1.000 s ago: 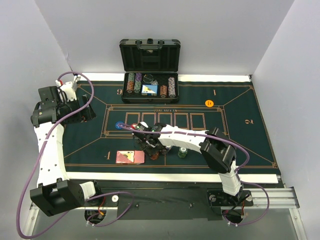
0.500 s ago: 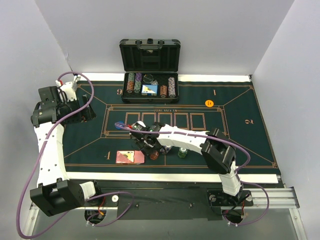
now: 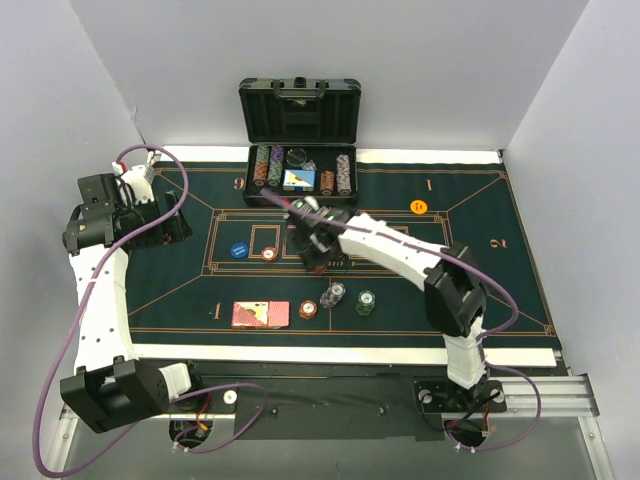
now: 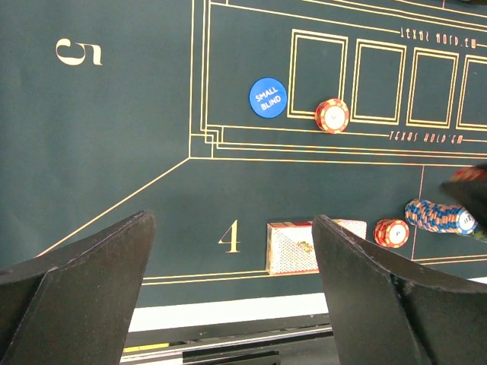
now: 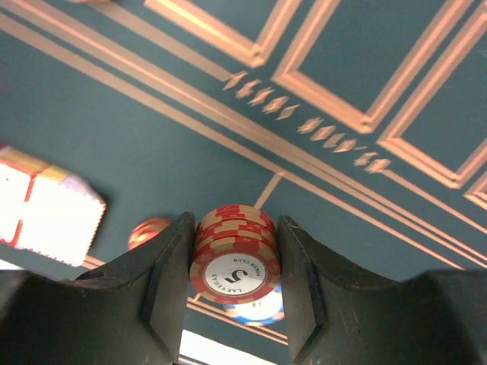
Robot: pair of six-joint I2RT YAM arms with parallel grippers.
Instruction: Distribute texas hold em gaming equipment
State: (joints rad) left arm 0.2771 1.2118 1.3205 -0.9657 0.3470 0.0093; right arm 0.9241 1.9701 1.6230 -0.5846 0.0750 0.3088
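Note:
My right gripper (image 3: pixel 314 248) is shut on a short stack of red striped poker chips (image 5: pixel 234 255) and holds it above the mat, over the row of gold card boxes. On the mat lie a blue "small blind" disc (image 3: pixel 238 251), a red chip (image 3: pixel 269 254) beside it, red-backed cards (image 3: pixel 260 314), a red chip (image 3: pixel 308 309), a blue-grey chip stack (image 3: pixel 332 295), a green chip (image 3: pixel 366 302) and an orange disc (image 3: pixel 418 207). My left gripper (image 4: pixel 232 228) is open and empty, high over the mat's left side (image 3: pixel 170 225). The left wrist view shows the disc (image 4: pixel 268 97), the cards (image 4: pixel 293 247) and a red chip (image 4: pixel 332 115).
An open black case (image 3: pixel 300 150) with racked chip rows stands at the back centre. The green mat (image 3: pixel 480 270) ends at a white strip in front. Grey walls close in on the left, right and back.
My right gripper has lifted from the front of the mat near the loose chips and moved back and right with the red chips. The red chip by the blue disc has come into view. The left arm is still.

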